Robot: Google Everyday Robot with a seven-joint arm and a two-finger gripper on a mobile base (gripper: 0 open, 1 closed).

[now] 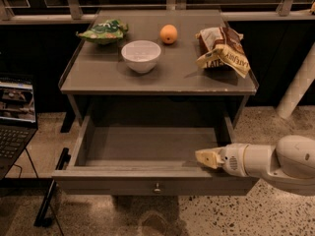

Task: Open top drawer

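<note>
The top drawer [147, 178] stands pulled far out from under the grey cabinet top. Its shallow grey box is empty inside. Its flat front faces me with a small round metal knob [157, 187] at centre. My gripper [206, 158] comes in from the right on a white arm and sits over the drawer's front right corner, just above the front rim. Its pale fingertips point left, into the drawer. It holds nothing that I can see. No other drawer front shows.
On the cabinet top [98, 77] sit a white bowl [141, 55], an orange [169, 34], a green chip bag [103, 31] and a brown snack bag [222, 49]. A laptop [15, 117] stands at the left. A white pole [298, 87] stands at the right.
</note>
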